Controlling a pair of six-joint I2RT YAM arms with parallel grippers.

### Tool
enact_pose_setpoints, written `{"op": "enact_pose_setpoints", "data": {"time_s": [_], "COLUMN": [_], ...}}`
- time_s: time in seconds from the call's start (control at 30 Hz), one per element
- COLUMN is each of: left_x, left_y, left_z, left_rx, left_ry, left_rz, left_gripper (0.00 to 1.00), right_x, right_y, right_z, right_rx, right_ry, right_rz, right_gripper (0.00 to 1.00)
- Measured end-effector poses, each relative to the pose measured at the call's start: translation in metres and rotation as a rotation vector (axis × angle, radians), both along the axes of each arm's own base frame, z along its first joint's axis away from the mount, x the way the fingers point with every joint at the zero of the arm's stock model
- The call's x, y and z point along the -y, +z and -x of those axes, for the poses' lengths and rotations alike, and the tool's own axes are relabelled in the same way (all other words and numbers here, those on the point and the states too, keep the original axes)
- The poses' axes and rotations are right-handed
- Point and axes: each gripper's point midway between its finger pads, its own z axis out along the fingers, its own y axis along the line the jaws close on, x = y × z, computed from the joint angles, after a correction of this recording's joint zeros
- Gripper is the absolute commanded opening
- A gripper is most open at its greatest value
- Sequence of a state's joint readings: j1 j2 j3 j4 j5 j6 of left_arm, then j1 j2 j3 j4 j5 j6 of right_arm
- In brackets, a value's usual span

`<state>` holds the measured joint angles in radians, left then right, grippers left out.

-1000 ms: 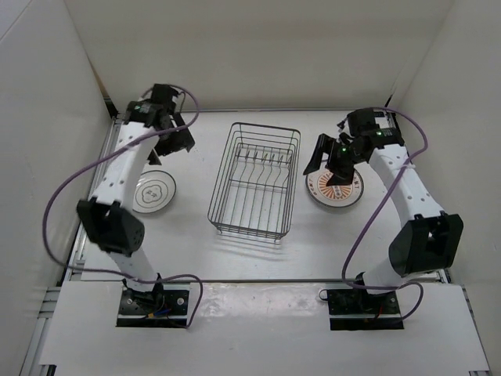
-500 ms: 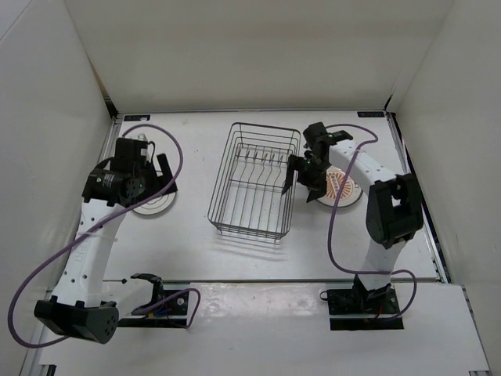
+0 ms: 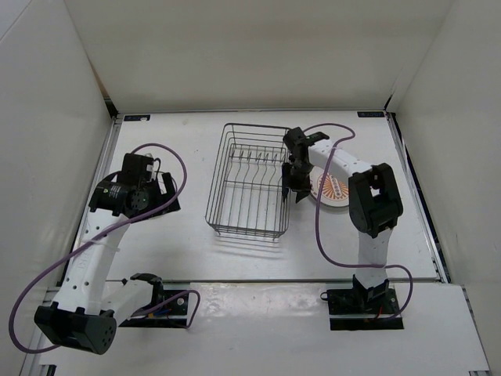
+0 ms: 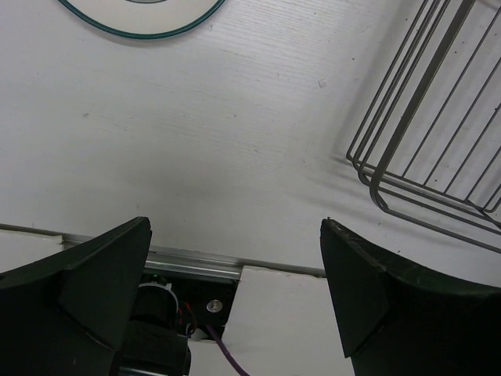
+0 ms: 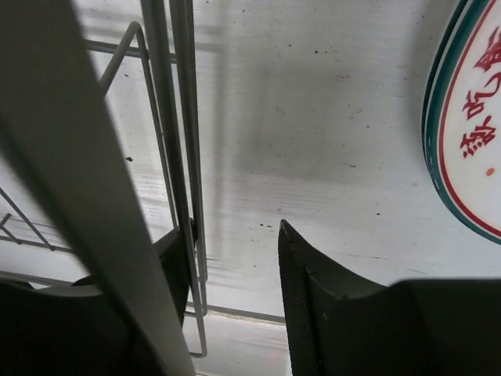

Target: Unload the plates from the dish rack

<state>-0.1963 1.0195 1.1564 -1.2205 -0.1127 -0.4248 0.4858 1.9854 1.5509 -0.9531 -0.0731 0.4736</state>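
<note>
The dish rack [image 3: 249, 178] stands empty mid-table; a corner of it shows in the left wrist view [image 4: 374, 186]. A stack of plates [image 3: 333, 189] with a red-orange pattern lies right of the rack, its teal rim in the right wrist view [image 5: 470, 117]. My right gripper [image 3: 291, 184] is closing at the rack's right wall; its fingers straddle the wall wires [image 5: 182, 117], one finger inside and one outside [image 5: 235, 235]. Another plate lies at the left, only its rim showing [image 4: 141, 12]. My left gripper [image 3: 160, 200] hovers on the near side of it, open wide and empty [image 4: 235, 227].
White enclosure walls stand on the left, back and right. The table's near edge with a metal rail [image 4: 196, 262] and the left arm's base lie under the left gripper. Purple cables loop beside both arms [image 3: 321, 227].
My right gripper moved left from above the plate stack to the rack's right wall. My left arm pulled back toward the near side. The rack shifted slightly left.
</note>
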Motion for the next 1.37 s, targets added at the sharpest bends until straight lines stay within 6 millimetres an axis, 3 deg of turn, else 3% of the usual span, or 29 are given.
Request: {"op": "enact_pose_setpoints", "data": {"time_s": [0.33, 0.53, 0.63, 0.7, 0.9, 1.03, 1.17, 1.27, 1.37], "left_x": [0.005, 0.009, 0.011, 0.012, 0.014, 0.012, 0.012, 0.018, 0.040], "left_y": [-0.002, -0.002, -0.002, -0.003, -0.003, -0.001, -0.003, -0.021, -0.043], "left_z": [0.002, 0.003, 0.003, 0.003, 0.003, -0.001, -0.006, -0.003, 0.007], "left_rx": [-0.008, -0.013, -0.018, -0.020, -0.020, -0.002, 0.021, 0.018, 0.039], "left_ry": [-0.014, -0.024, -0.030, -0.034, -0.068, -0.111, -0.165, -0.212, -0.353], "left_rz": [0.019, 0.035, 0.045, 0.051, 0.051, 0.024, -0.003, 0.015, 0.110], "left_gripper": [1.00, 1.00, 1.00, 1.00, 1.00, 1.00, 1.00, 1.00, 1.00], "right_x": [0.001, 0.004, 0.004, 0.001, -0.011, 0.009, 0.047, 0.073, 0.096], "right_y": [0.000, 0.002, 0.011, 0.026, 0.119, 0.149, 0.166, 0.176, 0.182], "right_z": [-0.004, -0.007, -0.012, -0.021, -0.062, -0.038, 0.004, 0.027, 0.040], "right_rx": [0.032, 0.059, 0.081, 0.109, 0.309, 0.331, 0.366, 0.416, 0.462], "right_ry": [0.055, 0.119, 0.147, 0.145, 0.058, -0.020, -0.077, -0.105, -0.121], "right_rz": [0.016, 0.033, 0.033, 0.034, -0.008, 0.015, 0.075, 0.125, 0.185], "right_gripper": [0.46, 0.61, 0.79, 0.88, 0.89, 0.89, 0.89, 0.89, 0.89]}}
